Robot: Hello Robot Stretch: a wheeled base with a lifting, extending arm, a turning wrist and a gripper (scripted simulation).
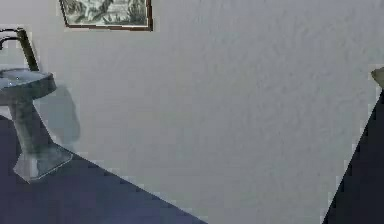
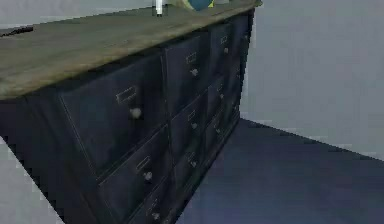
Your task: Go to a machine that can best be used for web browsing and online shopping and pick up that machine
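Pedestal sink (image 1: 25, 95) at 9 o'clock, backed against wall, likely for plumbing. Drawer chest (image 2: 130, 115) alongside; small items (image 2: 158, 8) at 12 on its surface (image 2: 70, 45), too blurred to name. Laptop's place: cannot tell. Pincer state: cannot tell.

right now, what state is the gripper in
Gripper: cannot be told. The arm side view faces a dark chest of drawers.

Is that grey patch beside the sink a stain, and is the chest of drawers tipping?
Forward view: only the shadow of the pedestal sink on the wall. Arm side view: the chest of drawers leans only in the picture; its top is lit, fronts dark.
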